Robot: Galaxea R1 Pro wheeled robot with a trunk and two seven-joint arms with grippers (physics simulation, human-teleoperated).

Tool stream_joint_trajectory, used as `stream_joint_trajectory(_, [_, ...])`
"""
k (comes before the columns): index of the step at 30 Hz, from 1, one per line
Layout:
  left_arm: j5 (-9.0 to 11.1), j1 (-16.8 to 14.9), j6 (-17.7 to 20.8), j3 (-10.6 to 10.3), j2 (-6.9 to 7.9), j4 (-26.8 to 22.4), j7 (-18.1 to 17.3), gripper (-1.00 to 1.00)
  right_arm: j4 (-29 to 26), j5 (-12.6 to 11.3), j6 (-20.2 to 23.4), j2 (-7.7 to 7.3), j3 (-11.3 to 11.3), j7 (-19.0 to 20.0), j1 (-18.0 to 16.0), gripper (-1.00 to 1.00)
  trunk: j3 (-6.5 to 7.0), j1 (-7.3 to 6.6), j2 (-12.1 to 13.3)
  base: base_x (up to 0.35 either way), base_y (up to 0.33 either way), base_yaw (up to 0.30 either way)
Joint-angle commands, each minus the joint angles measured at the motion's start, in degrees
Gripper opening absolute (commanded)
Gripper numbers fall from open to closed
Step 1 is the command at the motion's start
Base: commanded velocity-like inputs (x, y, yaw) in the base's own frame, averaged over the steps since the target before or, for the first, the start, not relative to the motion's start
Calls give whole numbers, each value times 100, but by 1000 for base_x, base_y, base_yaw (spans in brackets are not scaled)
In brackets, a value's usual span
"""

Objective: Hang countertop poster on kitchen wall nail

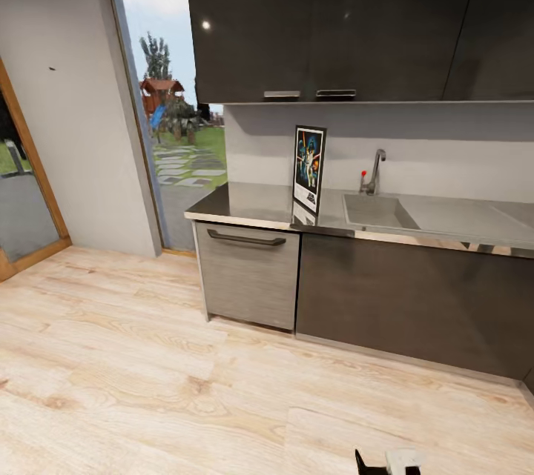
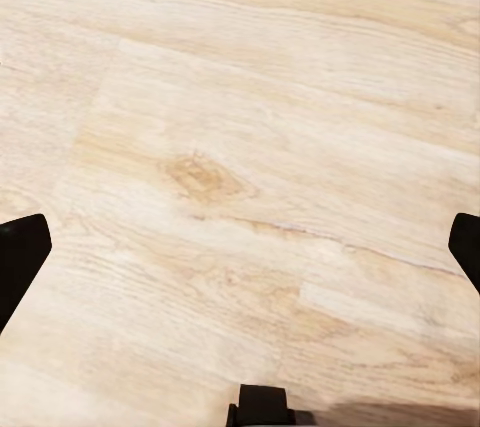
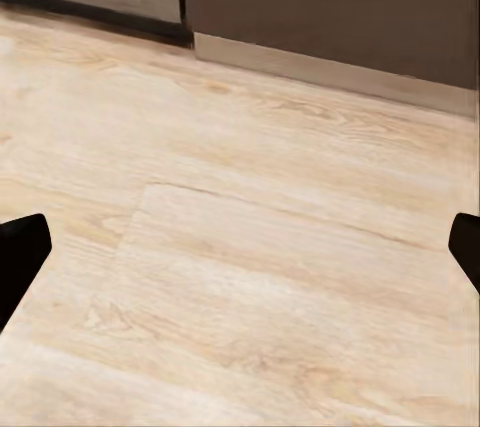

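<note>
From my head camera, going left to right: at the far left I see a wood-framed glass door (image 1: 18,186), then a plain pale grey wall (image 1: 74,104) with a tiny dark wall nail (image 1: 52,69) high on it. Next comes a tall window (image 1: 174,104) looking out on a garden. Right of that, glossy dark upper cabinets (image 1: 334,15) hang over the kitchen worktop (image 1: 245,204), a dark mirror-like slab with a thin pale front edge.

The poster (image 1: 309,167) stands upright on the worktop, leaning back toward the grey splashback, just left of the sunken sink (image 1: 374,212). Its black frame, white border and dark blue art are clear; the title is too small for me to read. A tap (image 1: 374,173) rises behind the sink. Below the worktop, a grey drawer front with a dark handle (image 1: 246,239) sits left of a wide dark cabinet door (image 1: 415,304).

Pale wooden floor (image 1: 148,356) lies between me and the cabinets.

In the left wrist view, the left end effector (image 2: 240,252) hangs over bare floor planks, fingertips spread wide at both edges, holding nothing. In the right wrist view, the right end effector (image 3: 240,252) is likewise spread wide and empty, over floor near the cabinet plinth (image 3: 330,67).
</note>
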Motion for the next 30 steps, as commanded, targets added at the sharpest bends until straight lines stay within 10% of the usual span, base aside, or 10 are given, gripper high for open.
stream_joint_trajectory(1, [0,1,-9,4,-1,-6,0,100,-191,5,13,22,6,-5,-2,100,-5,0,-3,0,0,0])
stream_joint_trajectory(7, [-1,1,-10,4,0,-12,-1,100,-1850,18,701,268,12,-17,-2,100,-5,0,-3,0,0,0])
stream_joint_trajectory(11, [-1,1,-10,4,0,-12,-2,100,-3319,-6,1911,329,15,-2,-253,100,-5,0,-3,0,0,0])
stream_joint_trajectory(25, [-1,1,-10,4,0,-14,-2,100,-3795,-56,2426,344,352,12,-799,100,-5,0,-3,0,0,0])
stream_joint_trajectory(26, [-1,1,-10,4,0,-14,-2,100,-3789,-60,2445,345,365,12,-954,100,-5,0,-3,0,0,0])
stream_joint_trajectory(27, [-1,1,-2,4,0,-14,-2,100,-3843,-56,3185,378,378,12,-1813,100,-5,0,-3,274,0,0])
stream_joint_trajectory(30, [-1,1,-2,4,0,-14,-2,100,-3903,-49,3284,379,369,12,-1908,100,-5,0,-3,293,0,0])
